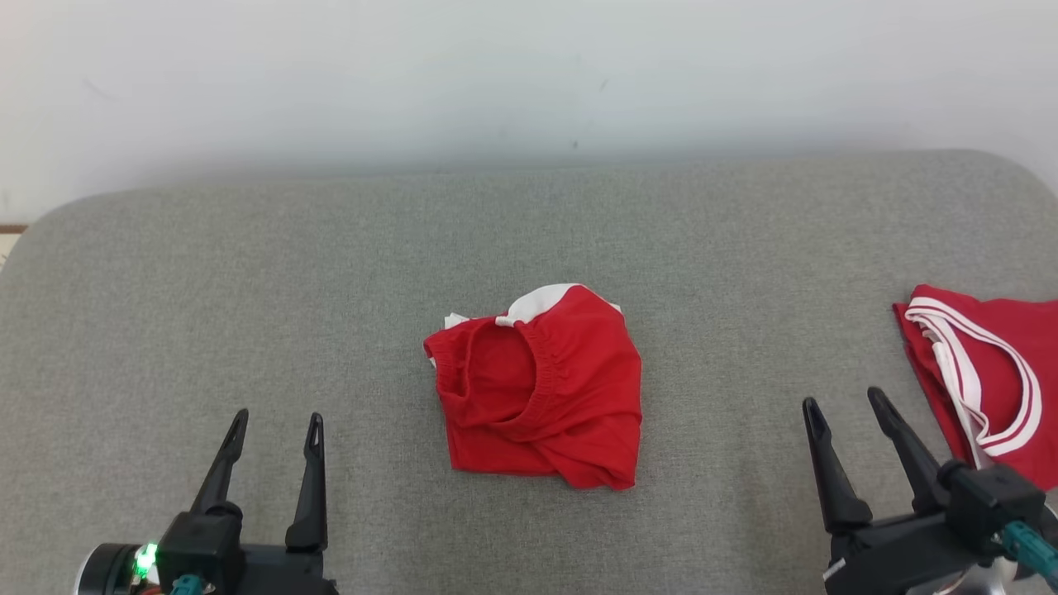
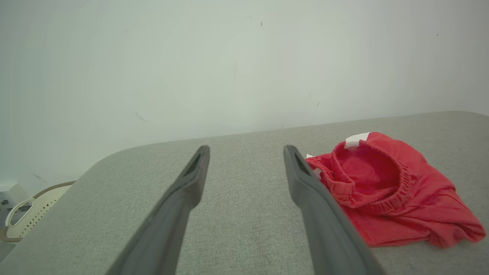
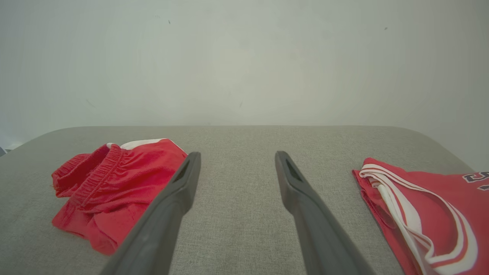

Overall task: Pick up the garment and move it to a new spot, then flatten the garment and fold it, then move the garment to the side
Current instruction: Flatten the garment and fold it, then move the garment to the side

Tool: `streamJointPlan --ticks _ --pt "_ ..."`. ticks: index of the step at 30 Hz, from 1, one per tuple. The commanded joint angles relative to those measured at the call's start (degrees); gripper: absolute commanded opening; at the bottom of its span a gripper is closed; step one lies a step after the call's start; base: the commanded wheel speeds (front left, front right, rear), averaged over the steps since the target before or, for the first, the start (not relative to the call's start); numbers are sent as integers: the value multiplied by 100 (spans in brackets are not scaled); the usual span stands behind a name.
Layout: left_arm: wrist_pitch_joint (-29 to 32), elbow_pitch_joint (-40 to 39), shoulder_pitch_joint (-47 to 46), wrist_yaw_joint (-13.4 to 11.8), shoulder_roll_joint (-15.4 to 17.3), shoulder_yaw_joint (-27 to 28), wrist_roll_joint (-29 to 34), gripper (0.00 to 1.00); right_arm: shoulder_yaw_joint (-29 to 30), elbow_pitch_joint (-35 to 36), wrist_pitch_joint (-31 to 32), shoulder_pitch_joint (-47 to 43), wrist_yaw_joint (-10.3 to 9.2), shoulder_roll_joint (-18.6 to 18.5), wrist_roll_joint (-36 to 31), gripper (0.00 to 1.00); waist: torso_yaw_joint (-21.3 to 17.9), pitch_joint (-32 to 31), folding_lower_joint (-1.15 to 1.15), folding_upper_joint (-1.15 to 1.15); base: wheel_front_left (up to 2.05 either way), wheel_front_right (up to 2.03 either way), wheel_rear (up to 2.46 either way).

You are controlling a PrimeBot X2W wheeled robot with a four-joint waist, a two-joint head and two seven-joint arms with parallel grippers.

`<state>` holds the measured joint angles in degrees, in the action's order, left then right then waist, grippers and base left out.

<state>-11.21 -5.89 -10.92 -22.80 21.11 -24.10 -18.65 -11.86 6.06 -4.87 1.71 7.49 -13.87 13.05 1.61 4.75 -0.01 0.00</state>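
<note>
A crumpled red garment [image 1: 537,388] with an elastic waistband and a bit of white trim lies in the middle of the grey padded surface [image 1: 248,289]. My left gripper [image 1: 277,417] stands open at the lower left, well short of the garment and to its left. In the left wrist view the garment [image 2: 386,191] lies just right of the open left gripper [image 2: 246,149]. My right gripper [image 1: 843,398] is open at the lower right, with nothing between its fingers. In the right wrist view the garment [image 3: 114,187] sits left of the open right gripper [image 3: 237,153].
A second red garment [image 1: 984,372], a jersey with white striped trim, lies flat at the right edge, close beside my right gripper, and shows again as the jersey [image 3: 428,214]. A pale wall runs behind the surface. A cream perforated object [image 2: 26,214] sits off the left end.
</note>
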Motion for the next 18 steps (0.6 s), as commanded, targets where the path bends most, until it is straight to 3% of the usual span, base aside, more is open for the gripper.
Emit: streamJointPlan --ticks 1,18 --pt "-25 12 96 -29 43 18 -20 100 13 22 20 -76 0 -17 -29 100 -27 -57 1 0 0 0 0" --pt "25 -17 135 -25 104 -28 -86 100 102 206 175 -239 0 -6 -102 100 58 -109 1 0 0 0 0"
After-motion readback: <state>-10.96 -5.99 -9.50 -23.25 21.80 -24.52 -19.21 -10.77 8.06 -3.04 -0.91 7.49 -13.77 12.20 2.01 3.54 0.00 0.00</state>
